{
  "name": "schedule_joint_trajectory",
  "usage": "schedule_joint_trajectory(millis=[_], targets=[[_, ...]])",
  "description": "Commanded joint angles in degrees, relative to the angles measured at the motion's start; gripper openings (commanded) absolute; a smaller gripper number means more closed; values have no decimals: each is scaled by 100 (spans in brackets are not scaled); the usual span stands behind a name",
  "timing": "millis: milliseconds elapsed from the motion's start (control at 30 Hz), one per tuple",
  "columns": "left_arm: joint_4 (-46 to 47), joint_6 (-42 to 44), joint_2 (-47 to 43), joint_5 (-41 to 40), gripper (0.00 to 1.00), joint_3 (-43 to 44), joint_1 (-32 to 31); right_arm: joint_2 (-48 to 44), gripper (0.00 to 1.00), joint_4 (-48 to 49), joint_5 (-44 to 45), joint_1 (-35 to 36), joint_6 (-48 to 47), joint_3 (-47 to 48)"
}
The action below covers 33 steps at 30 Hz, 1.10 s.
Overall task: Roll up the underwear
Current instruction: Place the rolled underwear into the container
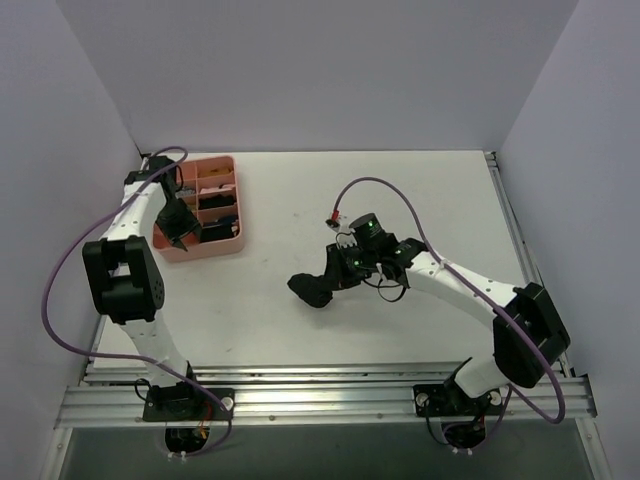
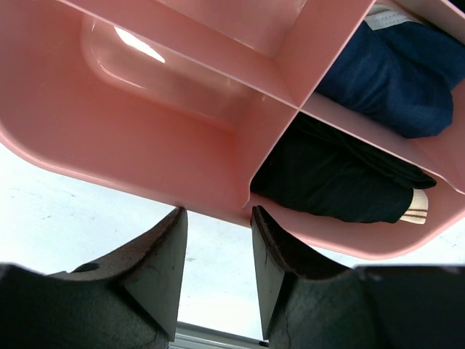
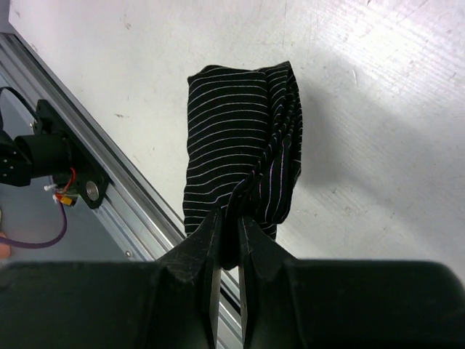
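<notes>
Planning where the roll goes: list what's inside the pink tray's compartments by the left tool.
One compartment of the pink tray is empty. Beside it lies a folded black garment; behind that, a navy garment. Anything beneath them is covered.

Wide overhead view plus two close wrist views.
The top camera looks down from the near side over the whole table (image 1: 400, 200). The left wrist camera closely faces the pink tray (image 2: 145, 160), and the right wrist camera the underwear (image 3: 240, 160). The overhead view shares both.

White table (image 1: 400, 190) w/ pink tray (image 1: 205, 248) far left, underwear (image 1: 310, 290) near mid.
</notes>
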Motion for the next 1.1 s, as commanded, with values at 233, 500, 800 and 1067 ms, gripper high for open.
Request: schedule_joint_trajectory(millis=[233,500,800,1067], targets=[[-289,-869,-576,-887,59,189,-440,-514,0,-377,-67,-94,-66,766],[53,-2205,-781,-71,63,-427,307,-681,0,-359,-50,-94,-22,837],[308,-2382,-341,8,63,-296,448,-752,0,-535,12,-112,-13,1074],[597,-2646,-174,-80,63,-427,527,-743,0,-597,3,-112,-4,1118]])
